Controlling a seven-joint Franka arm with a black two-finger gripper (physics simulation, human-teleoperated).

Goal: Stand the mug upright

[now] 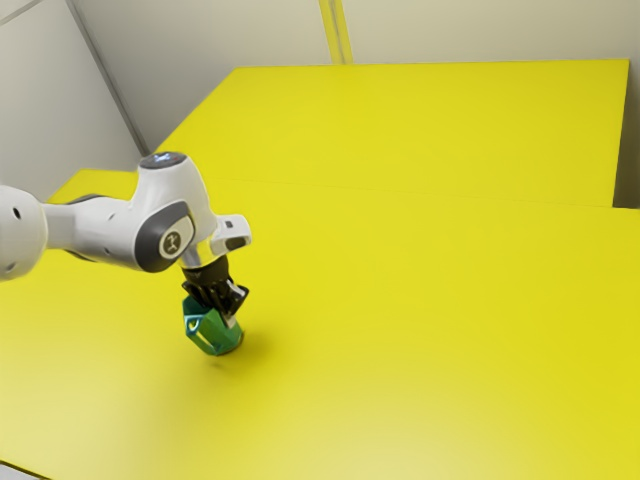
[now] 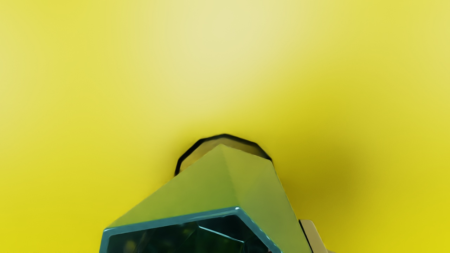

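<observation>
My mug (image 2: 242, 182) has smooth, flat facets with a soft sheen, and its rim (image 2: 172, 220) is glossy, catching bright glints like glaze or glass; the dark inside gleams too. The worktop (image 1: 450, 300) looks smooth and satin, with a pale, blurred shine. My arm (image 1: 95, 232) wears a smooth, lightly glossy, plastic-looking white shell. My gripper (image 1: 224, 314) is mostly dull black. The wall (image 1: 500, 30) looks matt.
</observation>
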